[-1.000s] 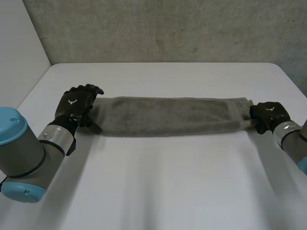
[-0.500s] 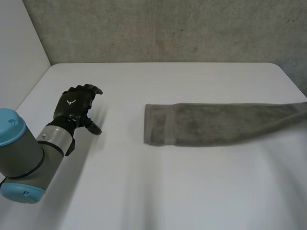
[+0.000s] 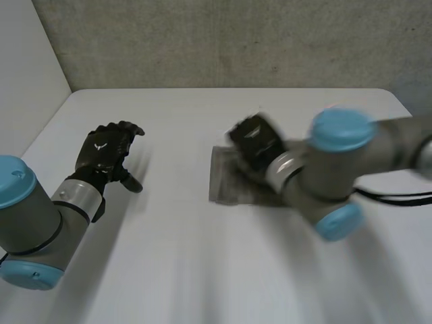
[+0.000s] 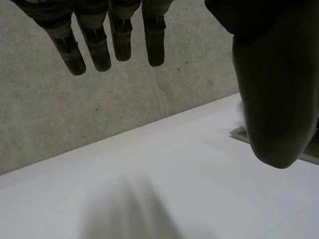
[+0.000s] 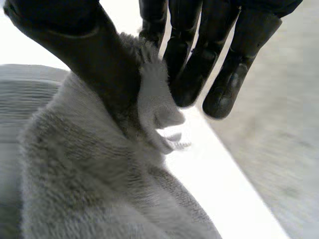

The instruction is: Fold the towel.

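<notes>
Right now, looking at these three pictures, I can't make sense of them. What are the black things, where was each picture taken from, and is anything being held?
This is a robot with two arms at a white table, each ending in a black robot hand. The wide picture comes from a camera between and behind the arms, looking down. The other two come from cameras on the wrists, each looking along its own palm. A grey towel lies on the table. The right robot hand is over the towel, and its wrist picture shows the thumb and fingers pinching a fold of the cloth. The left robot hand holds nothing: its fingers are straight, and it is off to the side, apart from the towel.
</notes>
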